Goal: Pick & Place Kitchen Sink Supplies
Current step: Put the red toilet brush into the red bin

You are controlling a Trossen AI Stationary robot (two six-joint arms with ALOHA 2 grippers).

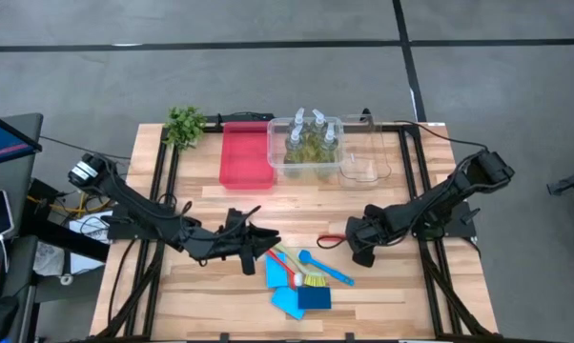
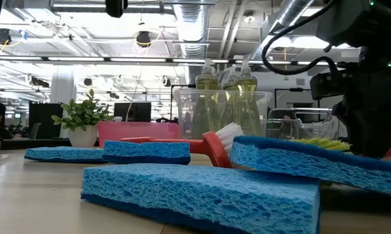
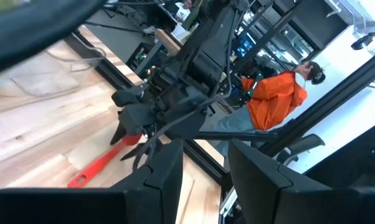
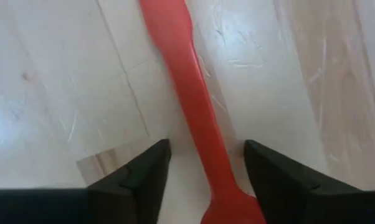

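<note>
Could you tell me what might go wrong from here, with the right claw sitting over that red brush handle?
1. The right claw straddles the thin red brush, which lies flat on the table; closing fingers may scrape wood or slip off the handle.
2. The handle runs slightly angled between the fingers, so it could twist when pinched.
3. The left claw hovers near the sponges.

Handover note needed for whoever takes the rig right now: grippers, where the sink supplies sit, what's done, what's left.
Right gripper: open, low over the table, jaws either side of the red brush handle, not yet closed on it.
Left gripper: open, empty, beside the pile near the table's front.
Bottles: standing in the clear bin.
Blue sponges and the blue brush and yellow brush: still heaped on the table.
Red tray and the second clear bin: nothing visible in them.
Done: bottles binned. Left: brushes and sponges.
</note>
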